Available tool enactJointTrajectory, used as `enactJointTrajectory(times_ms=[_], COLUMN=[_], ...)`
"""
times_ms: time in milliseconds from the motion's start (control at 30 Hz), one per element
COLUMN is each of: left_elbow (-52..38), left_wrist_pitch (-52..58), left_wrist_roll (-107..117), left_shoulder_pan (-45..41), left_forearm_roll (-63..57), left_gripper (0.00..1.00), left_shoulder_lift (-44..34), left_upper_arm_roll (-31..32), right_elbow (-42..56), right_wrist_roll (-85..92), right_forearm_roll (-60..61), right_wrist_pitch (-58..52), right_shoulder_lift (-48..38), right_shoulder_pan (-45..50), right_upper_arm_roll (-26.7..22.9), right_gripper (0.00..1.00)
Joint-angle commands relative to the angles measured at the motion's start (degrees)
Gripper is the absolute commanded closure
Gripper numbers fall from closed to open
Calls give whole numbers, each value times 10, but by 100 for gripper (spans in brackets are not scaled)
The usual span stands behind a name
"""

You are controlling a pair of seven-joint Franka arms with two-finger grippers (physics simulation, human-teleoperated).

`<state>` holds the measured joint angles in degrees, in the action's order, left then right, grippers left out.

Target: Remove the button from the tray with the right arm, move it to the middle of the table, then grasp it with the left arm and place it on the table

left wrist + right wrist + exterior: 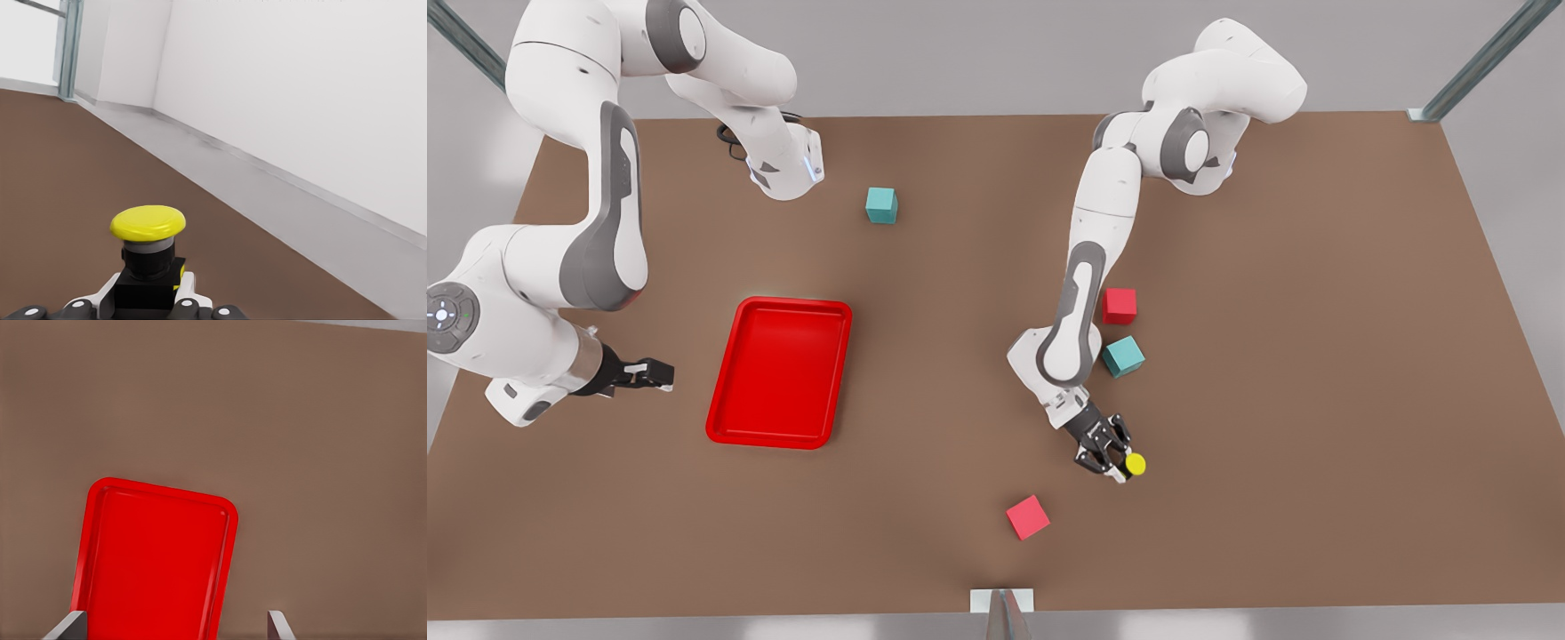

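Yellow-capped push-button (1135, 463) with its small grey-and-black boxy body sits clamped in the left gripper (1110, 458), toward the front view's right of middle and near the near edge of the flat matte brown table (1316, 356).

Going from the front view's left: the right gripper (656, 373), black and two-fingered, hangs just beside the left side of the shallow bright red rectangular tray (781, 372). In the right wrist view its grey fingers (67, 628) stand wide apart with nothing between them, and the tray (157, 560) lies ahead with no button in it.

Farther right and toward the far side, a teal cube (881, 204) rests alone on the table. Near the near edge, a red cube (1028, 517) lies left of the left gripper and apart from it.

The left arm (1085, 293) reaches down to the button. In the left wrist view the fingers (107, 293) press both sides of the button's black body (148, 267), yellow cap uppermost, the button upright. Whether its base touches the table cannot be told.

Beside that arm on the right sit a second red cube (1120, 306) and, just nearer, a second teal cube (1123, 356).
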<state>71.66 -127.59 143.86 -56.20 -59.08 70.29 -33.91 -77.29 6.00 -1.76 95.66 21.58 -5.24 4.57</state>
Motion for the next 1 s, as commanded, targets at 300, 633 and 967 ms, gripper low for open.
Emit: enactJointTrajectory(times_ms=[300,633,967], left_elbow=[12,36,39], left_wrist_pitch=[38,53,85], left_wrist_roll=[-187,-204,-256], left_shoulder_pan=[-7,-23,-24], left_forearm_roll=[43,49,48], left_gripper=[79,70,0], left_shoulder_lift=[-12,-29,-30], left_upper_arm_roll=[0,1,2], right_elbow=[0,0,0], right_wrist_roll=[0,0,0], right_forearm_roll=[1,0,0], right_wrist_pitch=[-1,0,-1], right_shoulder_lift=[-1,1,-1], right_shoulder_pan=[2,1,1], right_upper_arm_roll=[1,1,1], right_gripper=[0,0,0])
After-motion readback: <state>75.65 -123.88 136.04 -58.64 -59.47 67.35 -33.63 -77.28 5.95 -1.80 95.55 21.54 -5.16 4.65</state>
